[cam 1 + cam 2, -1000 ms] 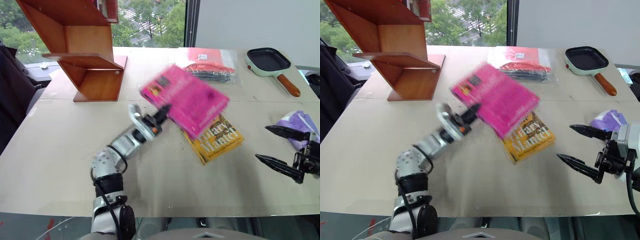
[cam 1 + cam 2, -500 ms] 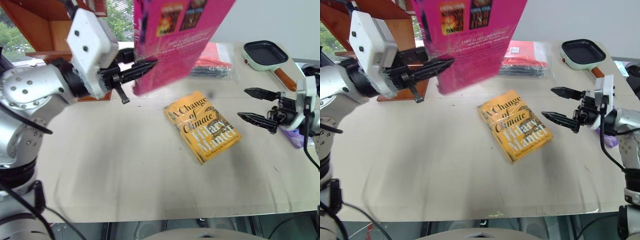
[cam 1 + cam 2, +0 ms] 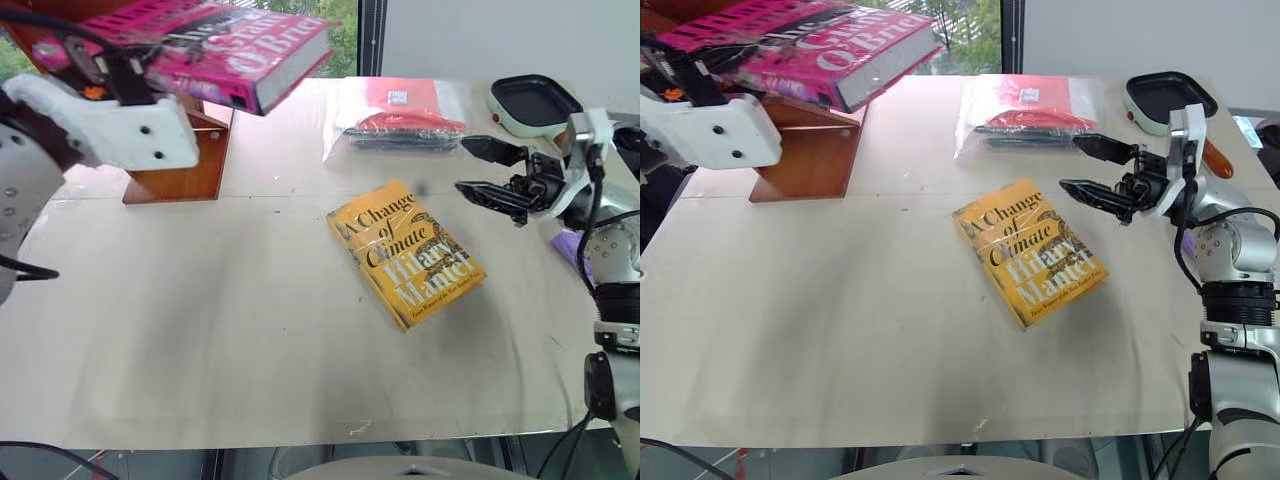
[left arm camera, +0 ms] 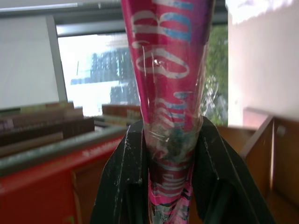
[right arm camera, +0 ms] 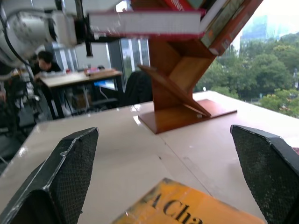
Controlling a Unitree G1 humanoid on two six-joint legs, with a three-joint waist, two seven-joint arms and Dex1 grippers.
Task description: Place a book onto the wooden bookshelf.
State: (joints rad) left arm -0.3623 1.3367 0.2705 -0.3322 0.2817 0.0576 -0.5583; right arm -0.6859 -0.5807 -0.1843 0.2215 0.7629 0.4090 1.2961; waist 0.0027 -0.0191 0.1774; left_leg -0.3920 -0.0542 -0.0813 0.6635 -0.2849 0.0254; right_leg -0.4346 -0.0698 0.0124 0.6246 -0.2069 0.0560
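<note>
The yellow book (image 3: 406, 253) lies mid-surface (image 3: 200, 330) with open room around it; the wooden bookshelf (image 3: 180, 160) blocks the far left corner.

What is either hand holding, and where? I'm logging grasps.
The left hand clamps the pink book at one edge; the right hand is open and empty.

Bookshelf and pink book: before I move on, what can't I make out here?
- Wooden bookshelf: head views cut its upper shelves at the top edge; the book and left arm cover more.
- Free slot: in the left wrist view the book blocks the middle between the left hand fingers.
- Book's title: partly cut off in the head views.
- Right hand: open, holding nothing.
</note>
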